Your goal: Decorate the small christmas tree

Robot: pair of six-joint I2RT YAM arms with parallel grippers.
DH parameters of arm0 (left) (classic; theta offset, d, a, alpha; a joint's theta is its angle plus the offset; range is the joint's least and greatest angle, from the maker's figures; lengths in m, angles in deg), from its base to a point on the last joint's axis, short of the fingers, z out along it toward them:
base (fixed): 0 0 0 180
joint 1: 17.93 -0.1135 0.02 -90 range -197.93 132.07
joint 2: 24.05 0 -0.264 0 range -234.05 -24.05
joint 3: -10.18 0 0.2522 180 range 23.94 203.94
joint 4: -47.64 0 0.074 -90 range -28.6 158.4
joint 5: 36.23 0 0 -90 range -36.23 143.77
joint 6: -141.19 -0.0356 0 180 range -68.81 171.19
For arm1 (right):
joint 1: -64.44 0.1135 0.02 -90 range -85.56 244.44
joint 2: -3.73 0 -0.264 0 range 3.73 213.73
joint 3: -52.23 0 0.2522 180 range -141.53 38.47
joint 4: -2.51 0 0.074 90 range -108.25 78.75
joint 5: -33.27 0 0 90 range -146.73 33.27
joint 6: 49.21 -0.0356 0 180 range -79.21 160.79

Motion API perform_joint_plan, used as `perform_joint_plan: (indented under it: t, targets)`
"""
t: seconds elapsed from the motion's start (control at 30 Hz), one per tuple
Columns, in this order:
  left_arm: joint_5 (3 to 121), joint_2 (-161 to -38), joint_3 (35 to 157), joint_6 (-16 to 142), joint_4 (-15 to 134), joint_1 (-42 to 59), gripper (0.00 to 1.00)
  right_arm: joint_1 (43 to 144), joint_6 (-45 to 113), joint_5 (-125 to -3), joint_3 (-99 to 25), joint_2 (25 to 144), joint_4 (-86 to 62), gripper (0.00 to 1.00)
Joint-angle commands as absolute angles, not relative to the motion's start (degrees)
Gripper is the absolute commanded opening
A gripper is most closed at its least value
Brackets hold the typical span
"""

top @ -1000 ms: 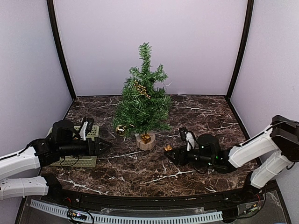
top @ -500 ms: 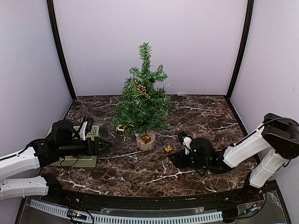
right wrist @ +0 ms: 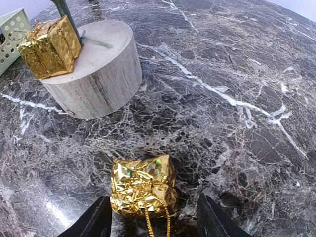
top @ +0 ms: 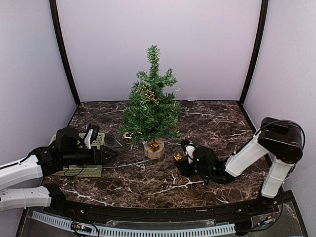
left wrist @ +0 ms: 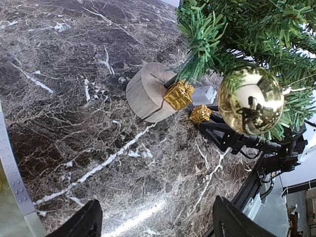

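Observation:
The small christmas tree (top: 150, 111) stands at mid-table on its pale wooden stump (right wrist: 96, 79). A gold ball (left wrist: 250, 100) hangs from a low branch on its left side. One gold foil gift (right wrist: 49, 47) rests on the stump. A second gold gift (right wrist: 143, 186) with a gold cord lies on the marble just right of the stump. My right gripper (right wrist: 155, 222) is open, its fingers on either side of that gift, with a gap on the right. My left gripper (left wrist: 155, 224) is open and holds nothing, raised over the marble left of the tree.
A pale green perforated basket (top: 84, 170) sits under the left arm at the table's left edge. A gold ornament (top: 149, 94) hangs high in the tree. Purple walls close in the back and both sides.
My right gripper has come down and slightly left to the table until its fingers flank the loose gold gift, and its jaws have narrowed a little. The gift and the left arm have not moved.

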State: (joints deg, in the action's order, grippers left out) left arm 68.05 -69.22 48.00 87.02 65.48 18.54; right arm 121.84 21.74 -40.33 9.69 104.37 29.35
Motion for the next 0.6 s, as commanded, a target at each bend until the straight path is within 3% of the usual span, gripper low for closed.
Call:
perform_joint_plan:
  t: [0.0, 0.33, 0.57]
  targets:
    - [67.9, -69.8, 48.7, 85.7, 66.8, 18.0, 0.8, 122.4, 23.8, -38.4, 8.7, 106.0, 33.5, 0.59]
    - [67.9, -70.6, 49.1, 85.7, 66.9, 18.0, 0.8, 122.3, 24.1, -39.1, 9.9, 107.5, 38.8, 0.37]
    - [68.0, -71.0, 49.5, 85.6, 67.3, 18.0, 0.8, 121.5, 23.6, -39.8, 10.9, 104.1, 38.8, 0.35]
